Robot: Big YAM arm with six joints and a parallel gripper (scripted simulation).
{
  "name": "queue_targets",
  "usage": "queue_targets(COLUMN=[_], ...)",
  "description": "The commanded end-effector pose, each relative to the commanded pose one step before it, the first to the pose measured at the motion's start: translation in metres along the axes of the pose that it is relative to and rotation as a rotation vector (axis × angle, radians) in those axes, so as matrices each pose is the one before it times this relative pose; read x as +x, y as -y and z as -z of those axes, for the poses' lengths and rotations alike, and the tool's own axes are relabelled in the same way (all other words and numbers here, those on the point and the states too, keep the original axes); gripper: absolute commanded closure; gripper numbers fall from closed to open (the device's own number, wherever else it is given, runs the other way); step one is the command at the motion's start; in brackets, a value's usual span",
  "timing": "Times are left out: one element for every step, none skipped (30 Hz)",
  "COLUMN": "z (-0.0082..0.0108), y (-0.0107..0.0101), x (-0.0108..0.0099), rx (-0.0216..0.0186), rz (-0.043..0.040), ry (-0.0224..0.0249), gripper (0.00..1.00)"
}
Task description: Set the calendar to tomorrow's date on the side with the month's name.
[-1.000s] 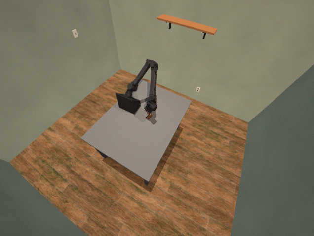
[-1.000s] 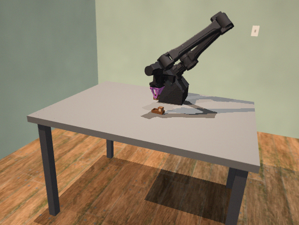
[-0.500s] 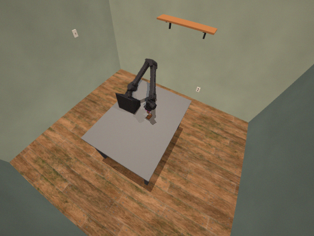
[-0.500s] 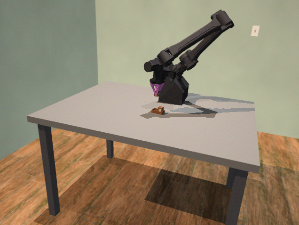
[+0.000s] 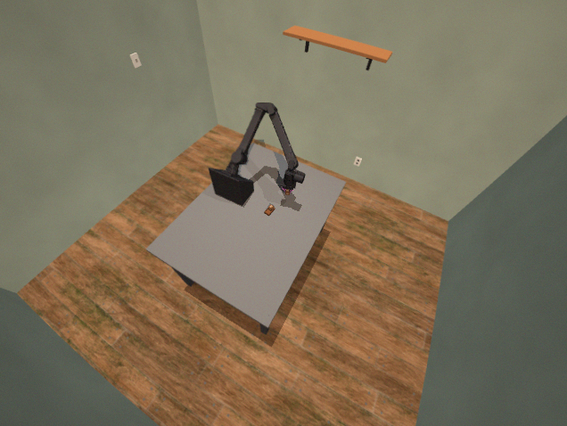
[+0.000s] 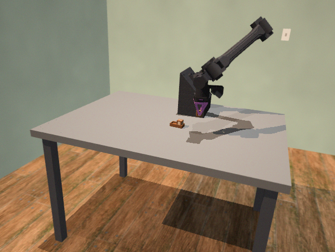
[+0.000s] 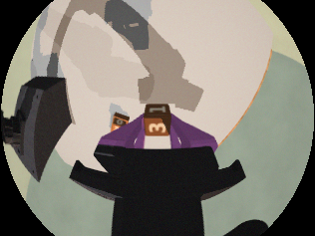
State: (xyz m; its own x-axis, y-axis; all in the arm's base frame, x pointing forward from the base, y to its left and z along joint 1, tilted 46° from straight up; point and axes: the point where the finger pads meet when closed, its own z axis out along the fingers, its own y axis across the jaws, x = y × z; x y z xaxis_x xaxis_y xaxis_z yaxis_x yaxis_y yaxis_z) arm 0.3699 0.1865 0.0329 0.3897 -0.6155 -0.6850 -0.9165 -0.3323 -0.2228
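My gripper with purple fingers is shut on a small wooden calendar cube and holds it in the air above the table, beside the arm's base. The cube's face toward the wrist camera shows a 3. The brown calendar tray lies flat on the table, to the left of the gripper and below it. One cube stands in the tray's right half; its digit is too small to read. The tray's left half is empty. The tray also shows in the overhead view and small in the wrist view.
The arm's black base block stands on the grey table right behind the gripper. A wooden shelf hangs high on the wall.
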Motion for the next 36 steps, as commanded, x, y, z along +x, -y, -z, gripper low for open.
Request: queue_targets(z=[0.00477, -0.00353, 0.00000, 0.00000, 0.00000, 0.00415, 0.00361, 0.00000, 0.00144, 0.00015, -0.00202, -0.00406, -0.00449, -0.00598, -0.00601, -0.00173, 0.00000, 0.00000, 0.00128, -0.00508, -0.00386, -0.00336, -0.00372, -0.00404, -0.00433, -0.00456, -0.00475, -0.00488, -0.00495, -0.00497, -0.00492, -0.00482, -0.00466, 0.00000, 0.00000, 0.00119], y=[0.00161, -0.01738, 0.00000, 0.00002, 0.00002, 0.00319, 0.00274, 0.00001, 0.00405, 0.00053, -0.00110, -0.00169, -0.00112, -0.00325, -0.00141, -0.00004, 0.00000, 0.00000, 0.00237, -0.00189, -0.00071, -0.00007, -0.00008, -0.00009, -0.00009, -0.00010, -0.00009, -0.00010, -0.00010, -0.00010, -0.00010, -0.00010, -0.00009, 0.00000, 0.00000, 0.00494], x=[0.01502, 0.00484, 0.00000, -0.00007, -0.00007, -0.00368, -0.00326, -0.00005, -0.00051, -0.00004, 0.00153, 0.00143, 0.00000, -0.00139, -0.00356, 0.00000, 0.00000, 0.00000, -0.00308, 0.00227, 0.00083, 0.00003, 0.00004, 0.00005, 0.00007, 0.00006, 0.00000, 0.00001, 0.00001, 0.00001, 0.00001, 0.00001, 0.00001, 0.00000, 0.00000, -0.00560], rx=[0.00310, -0.01729, 0.00000, 0.00011, 0.00010, 0.01287, 0.01104, 0.00007, 0.00542, 0.00084, -0.00376, -0.00651, -0.00411, -0.01273, -0.01200, -0.00004, 0.00000, 0.00000, 0.00914, -0.00685, -0.00249, -0.00010, -0.00011, -0.00013, -0.00015, -0.00013, -0.00008, -0.00009, -0.00009, -0.00009, -0.00009, -0.00009, -0.00008, 0.00000, 0.00000, 0.01569], rz=[-0.05790, -0.03182, 0.00337, 0.00104, 0.00003, 0.01368, 0.01167, -0.00001, 0.00575, 0.00070, -0.00474, -0.00434, 0.00501, 0.00147, 0.00797, -0.00002, 0.00000, 0.00000, 0.00975, -0.00727, -0.00260, -0.00005, -0.00006, -0.00006, -0.00007, -0.00007, -0.00008, -0.00008, -0.00008, -0.00008, -0.00008, -0.00008, -0.00008, 0.00000, 0.00000, 0.01592], ry=[-0.00430, 0.00389, 0.00000, 0.00042, 0.00039, -0.00296, -0.00224, 0.00031, -0.00137, -0.00021, 0.00095, 0.00168, 0.00110, 0.00322, 0.00299, 0.00000, 0.00000, 0.00000, -0.00213, 0.00153, 0.00043, -0.00014, -0.00020, -0.00028, -0.00038, -0.00030, 0.00001, -0.00001, -0.00005, -0.00003, -0.00002, -0.00001, 0.00000, 0.00000, 0.00000, 0.00004], gripper=[0.74, 0.74, 0.74, 0.74, 0.74, 0.74, 0.74, 0.74, 0.74, 0.74, 0.74, 0.74, 0.74, 0.74, 0.74, 0.74, 0.74, 0.74, 0.74, 0.74, 0.74, 0.74, 0.74, 0.74, 0.74, 0.74, 0.74, 0.74, 0.74, 0.74, 0.74, 0.74, 0.74, 0.74, 0.74, 0.74])
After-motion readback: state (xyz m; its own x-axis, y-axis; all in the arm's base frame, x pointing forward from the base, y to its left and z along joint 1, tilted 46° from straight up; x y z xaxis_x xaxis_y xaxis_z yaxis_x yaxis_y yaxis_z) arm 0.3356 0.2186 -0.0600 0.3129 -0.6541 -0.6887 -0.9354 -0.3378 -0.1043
